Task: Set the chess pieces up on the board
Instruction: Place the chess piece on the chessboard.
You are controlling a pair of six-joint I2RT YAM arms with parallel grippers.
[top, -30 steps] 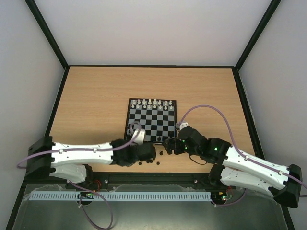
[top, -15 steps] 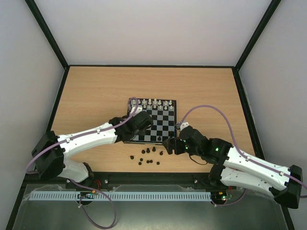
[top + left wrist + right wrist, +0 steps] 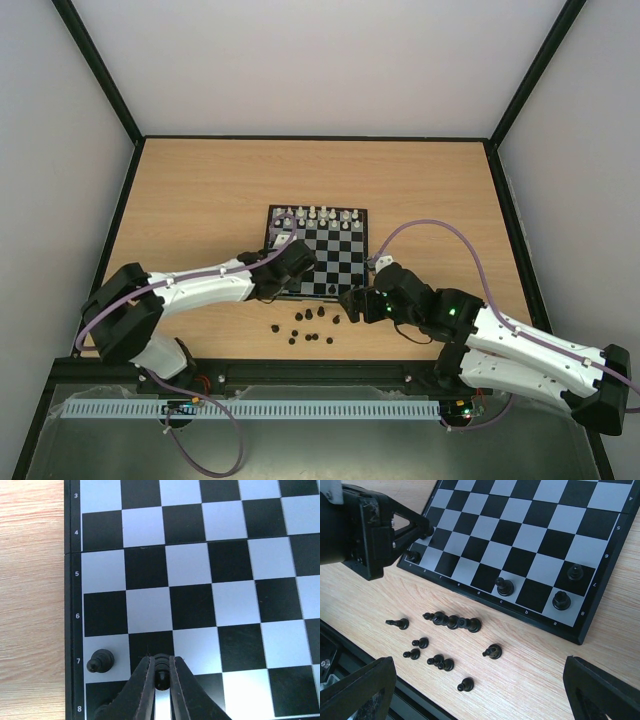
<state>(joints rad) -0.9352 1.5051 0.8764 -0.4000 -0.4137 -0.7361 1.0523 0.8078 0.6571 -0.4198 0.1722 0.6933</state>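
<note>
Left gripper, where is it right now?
In the left wrist view the left gripper is over the board's near-left corner, shut on a black piece, just right of the black pawn standing in row 7.

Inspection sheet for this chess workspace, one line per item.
Surface: wooden table.
Job's things: board lies flat; a few black pieces stand on its near rows; loose pieces lie on the table off its near edge.
Clutter: nothing seen.
Pincers: left pincer shut on a black pawn over the board's near-left corner; right pincer open, empty, by the loose pieces.
Cables: a purple cable loops from each arm.
Surroundings: white pieces on the far rows; pale walls; dark frame.
</note>
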